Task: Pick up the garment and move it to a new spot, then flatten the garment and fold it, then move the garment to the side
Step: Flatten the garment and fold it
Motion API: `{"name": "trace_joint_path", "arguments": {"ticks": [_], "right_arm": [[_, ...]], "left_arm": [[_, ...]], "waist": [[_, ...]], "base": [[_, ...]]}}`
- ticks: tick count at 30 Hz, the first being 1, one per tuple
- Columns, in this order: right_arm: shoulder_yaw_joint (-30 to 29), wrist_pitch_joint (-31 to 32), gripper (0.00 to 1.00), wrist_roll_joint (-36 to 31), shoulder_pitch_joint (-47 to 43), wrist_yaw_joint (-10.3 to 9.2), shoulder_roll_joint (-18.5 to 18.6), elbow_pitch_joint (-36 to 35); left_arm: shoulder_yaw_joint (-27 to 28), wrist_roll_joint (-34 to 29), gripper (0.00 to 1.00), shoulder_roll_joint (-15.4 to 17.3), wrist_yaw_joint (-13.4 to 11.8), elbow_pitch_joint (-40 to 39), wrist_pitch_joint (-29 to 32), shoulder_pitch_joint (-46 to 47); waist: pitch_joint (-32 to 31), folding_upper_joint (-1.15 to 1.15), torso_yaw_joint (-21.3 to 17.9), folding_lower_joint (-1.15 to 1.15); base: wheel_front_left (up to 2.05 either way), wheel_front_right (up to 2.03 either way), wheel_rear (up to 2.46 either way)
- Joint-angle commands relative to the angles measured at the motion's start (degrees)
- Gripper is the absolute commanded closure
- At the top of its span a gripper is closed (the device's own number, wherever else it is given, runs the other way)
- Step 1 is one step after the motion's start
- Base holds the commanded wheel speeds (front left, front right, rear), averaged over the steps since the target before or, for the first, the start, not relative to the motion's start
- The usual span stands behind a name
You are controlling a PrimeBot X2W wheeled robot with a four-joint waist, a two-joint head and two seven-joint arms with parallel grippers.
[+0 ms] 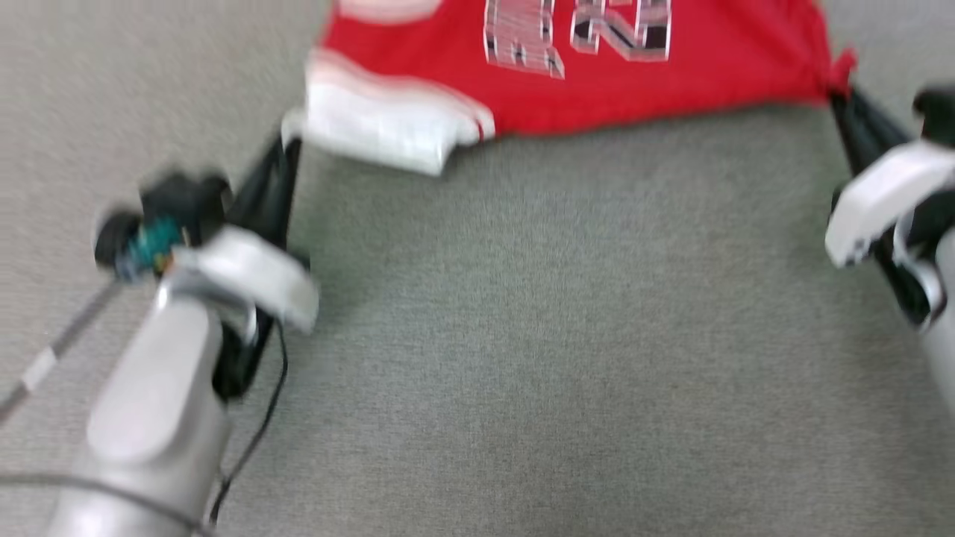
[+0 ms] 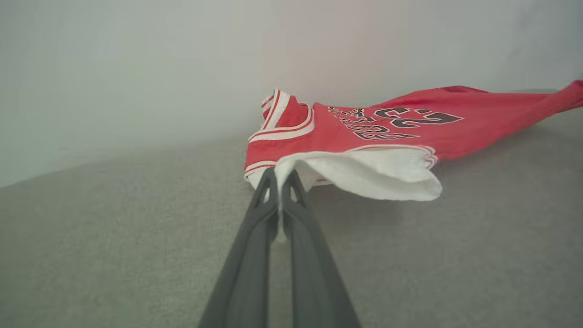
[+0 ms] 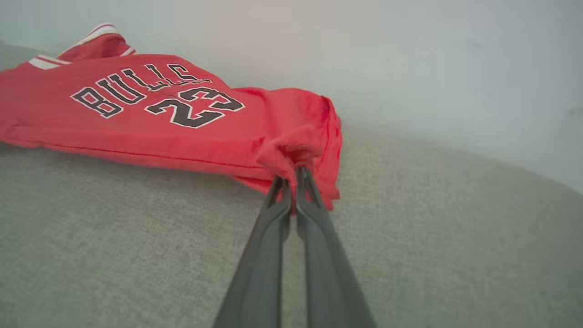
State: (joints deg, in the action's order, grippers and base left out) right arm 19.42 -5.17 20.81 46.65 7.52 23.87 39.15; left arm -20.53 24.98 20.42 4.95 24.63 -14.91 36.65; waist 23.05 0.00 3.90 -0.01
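Both grippers are clamped on the garment (image 1: 634, 82). In the head view, which is blurred, my left gripper (image 1: 289, 145) sits at about ten o'clock. Its fingers are pressed together on the edge of the white sleeve (image 2: 378, 173), and my left wrist view shows the white cloth nipped between the tips. My right gripper (image 1: 837, 101) is at about two o'clock, fingers closed on a bunched red corner of the shirt. The right wrist view shows red fabric puckered around the tips. The garment spans between the two grips at twelve o'clock, printed side up, its near edge drawn fairly taut. It is over the grey fabric surface (image 1: 522, 335). I cannot tell how much of it rests there.
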Motion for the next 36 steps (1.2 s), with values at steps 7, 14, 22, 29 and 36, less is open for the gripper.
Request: {"name": "trace_joint_path", "arguments": {"ticks": [7, 14, 22, 29, 36], "right_arm": [[4.81, 0.96, 1.0, 8.1, -11.02, -0.05, 3.1, -2.53], [8.46, 5.05, 1.0, 15.76, -20.66, -0.06, 6.76, -8.23], [8.74, 7.16, 1.0, 19.86, -30.31, -0.06, 9.67, -14.1], [6.06, 9.75, 1.0, 22.75, -38.92, -0.06, 11.62, -20.0], [1.94, 12.7, 1.0, 24.52, -47.32, -0.05, 12.82, -26.36]], "left_arm": [[-1.73, 1.53, 1.0, 3.53, -0.1, -3.86, 2.64, -15.48], [-2.45, 4.01, 1.0, 7.53, -1.46, -10.99, 9.13, -28.22], [-1.73, 7.61, 1.0, 11.52, -4.37, -21.0, 14.96, -40.93], [-1.13, 11.12, 1.0, 15.11, -6.25, -28.86, 20.15, -50.57], [-2.08, 15.6, 1.0, 17.25, -6.34, -34.61, 25.98, -57.01]], "waist": [[-10.14, 0.0, 0.28, 0.01], [-15.68, 0.0, -0.39, 0.01], [-20.0, 0.0, -0.74, 0.01], [-22.47, 0.0, -0.83, 0.01], [-22.74, 0.0, -0.67, 0.01]], "base": [[0.0, 0.0, 0.0], [0.0, 0.0, 0.0], [0.0, 0.0, 0.0], [0.0, 0.0, 0.0], [0.0, 0.0, 0.0]]}}
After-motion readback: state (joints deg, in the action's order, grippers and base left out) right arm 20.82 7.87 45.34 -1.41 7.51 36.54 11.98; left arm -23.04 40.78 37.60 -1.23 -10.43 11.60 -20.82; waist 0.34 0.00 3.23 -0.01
